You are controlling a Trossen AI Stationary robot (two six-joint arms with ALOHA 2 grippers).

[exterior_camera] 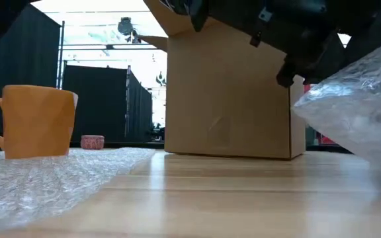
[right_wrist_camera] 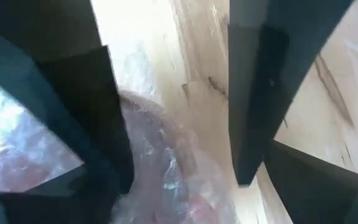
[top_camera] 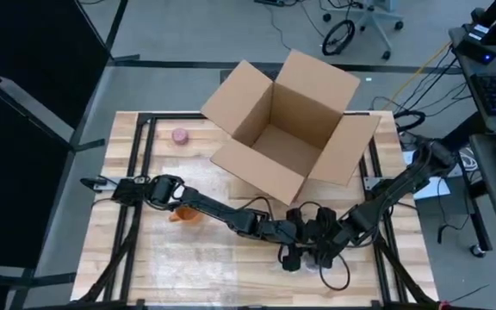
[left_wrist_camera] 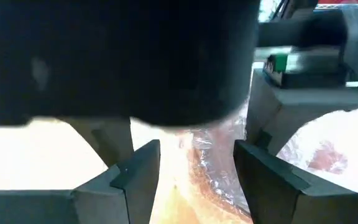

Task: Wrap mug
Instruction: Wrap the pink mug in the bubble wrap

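Note:
An orange mug (top_camera: 186,215) (exterior_camera: 37,122) stands upright on a sheet of clear bubble wrap (top_camera: 188,258) (exterior_camera: 45,178) spread over the near part of the table. A separate wrapped bundle is to the right of the sheet. Both grippers are close together over that bundle. My left gripper (top_camera: 289,257) (left_wrist_camera: 197,168) has a crumpled ridge of wrap between its narrowly parted fingers. My right gripper (top_camera: 321,250) (right_wrist_camera: 179,124) stands open, with bare wood and part of the bundle between its fingers and wrap beside one of them. My left gripper has a bunched ridge of the bundle's wrap between its two fingers. The whole sheet stays flat under the mug. My right gripper has wrap (right_wrist_camera: 160,168) beside one finger (right_wrist_camera: 114,124); I cannot tell whether they touch.
An open cardboard box (top_camera: 287,129) (exterior_camera: 227,99) stands at the far middle of the table, just behind the grippers. A small pink object (top_camera: 180,135) (exterior_camera: 92,141) lies at the far left. Bare wood lies between mug and box.

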